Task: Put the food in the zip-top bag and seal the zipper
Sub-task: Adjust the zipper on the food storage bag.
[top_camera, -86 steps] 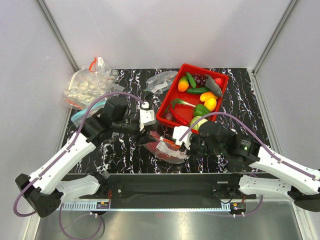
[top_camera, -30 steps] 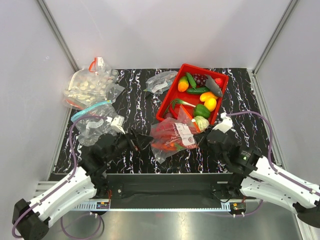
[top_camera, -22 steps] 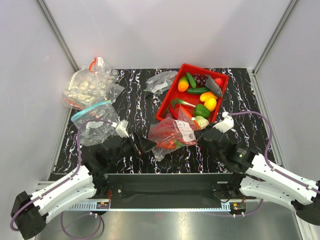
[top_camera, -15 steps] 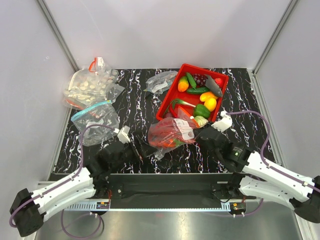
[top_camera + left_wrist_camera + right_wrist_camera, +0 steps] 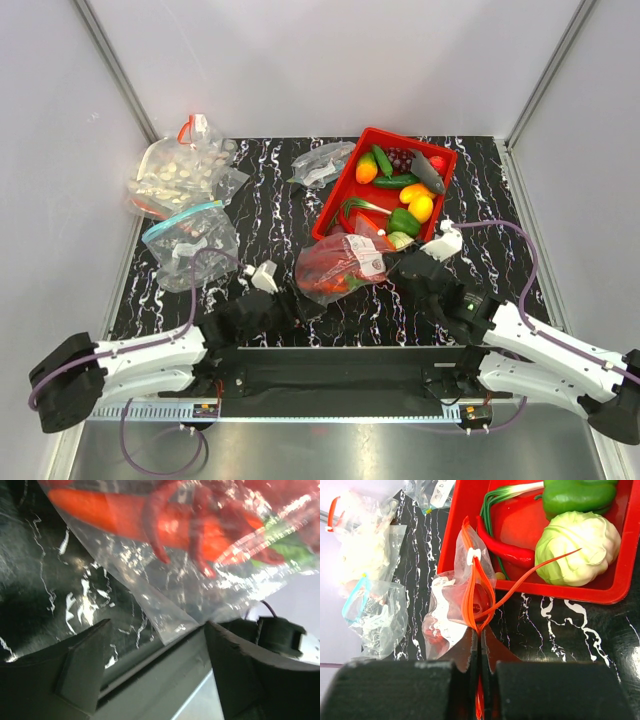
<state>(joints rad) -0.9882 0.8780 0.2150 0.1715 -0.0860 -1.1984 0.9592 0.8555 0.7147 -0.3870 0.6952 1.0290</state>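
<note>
The zip-top bag lies on the tabletop against the near corner of the red tray. It bulges with the food: a red lobster and an orange carrot show through its clear wall, with a green bit beside them. The right end effector sits just in front of the tray, its fingers pressed together on one end of the zipper. From that pinch the red-orange strip runs toward the tray. This hold looks meant to anchor the mouth edge and squeeze the two tracks shut at their end. One thin orange lip bows away from the rest and arcs over the cabbage in the tray, so the mouth appears only partly closed. The seal most likely needs pressing along the rest of the strip. The left end effector is low on the side of the bag away from the tray, with its fingers spread and nothing held. A loose corner of the bag hangs in the gap, apparently touching neither finger. That position suits bracing or catching the bag's far end, so it does not slide while the strip is worked. A green pepper lies in the tray beside the cabbage; whether more pieces are meant for the bag cannot be told.
</note>
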